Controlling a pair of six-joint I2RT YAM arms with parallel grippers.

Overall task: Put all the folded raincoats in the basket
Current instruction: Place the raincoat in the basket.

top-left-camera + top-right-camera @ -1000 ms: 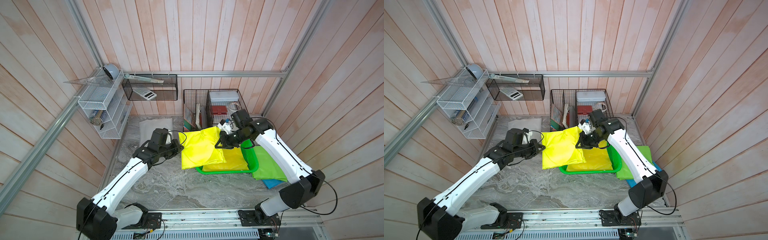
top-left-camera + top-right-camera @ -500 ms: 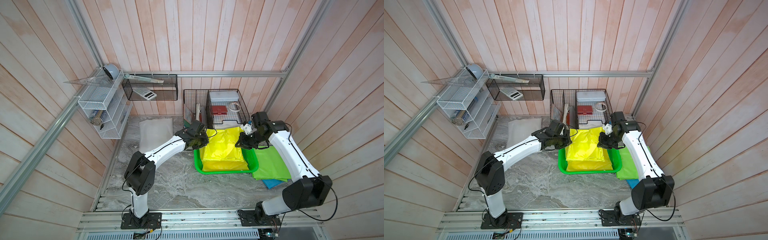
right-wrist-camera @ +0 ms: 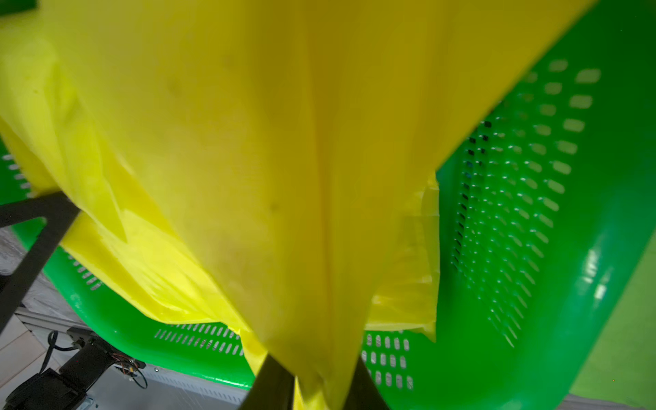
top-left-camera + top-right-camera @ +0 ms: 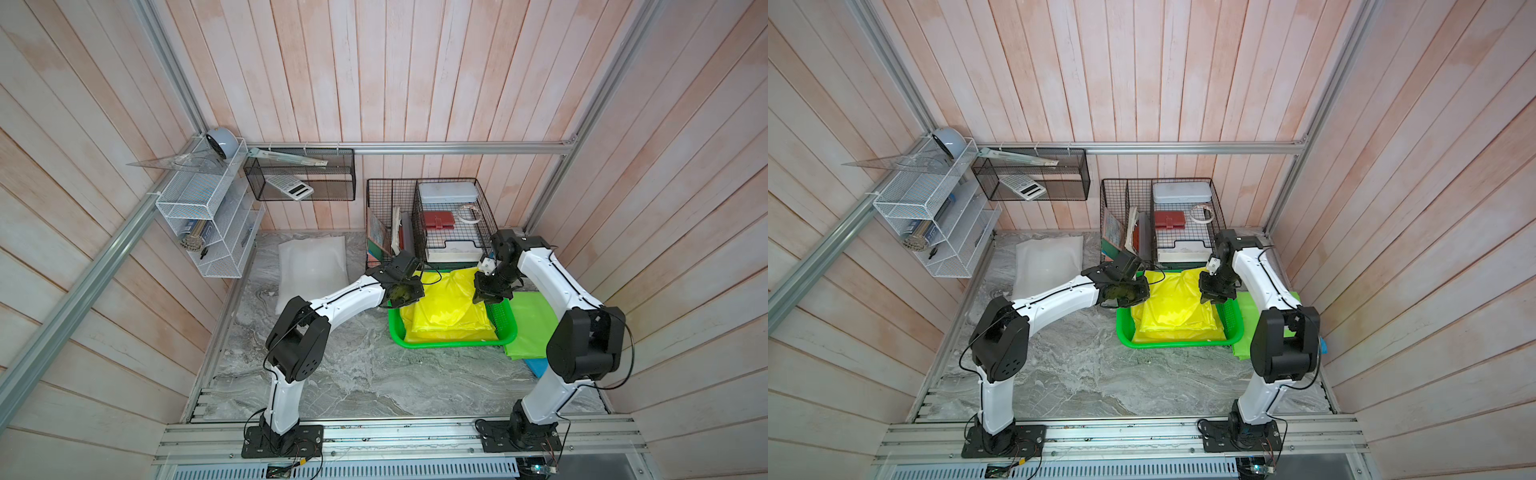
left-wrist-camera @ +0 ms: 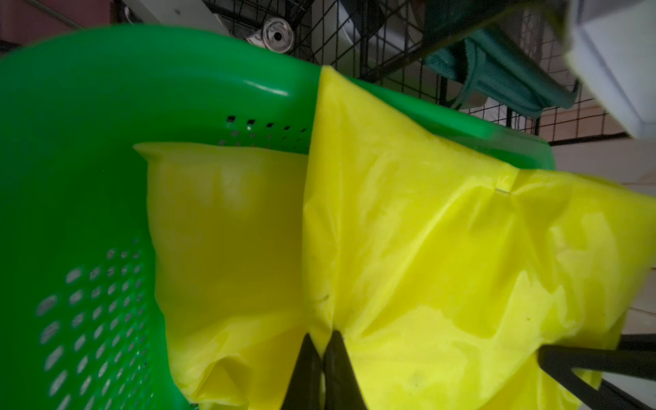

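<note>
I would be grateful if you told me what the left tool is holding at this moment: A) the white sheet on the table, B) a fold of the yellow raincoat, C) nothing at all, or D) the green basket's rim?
B: in the left wrist view the left tool is pinched shut on a fold of the yellow raincoat, which drapes across the rim of the basket.

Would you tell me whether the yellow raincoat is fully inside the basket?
Not fully: the raincoat hangs over the basket, one edge draped across its rim, pinched in the left gripper.
</note>
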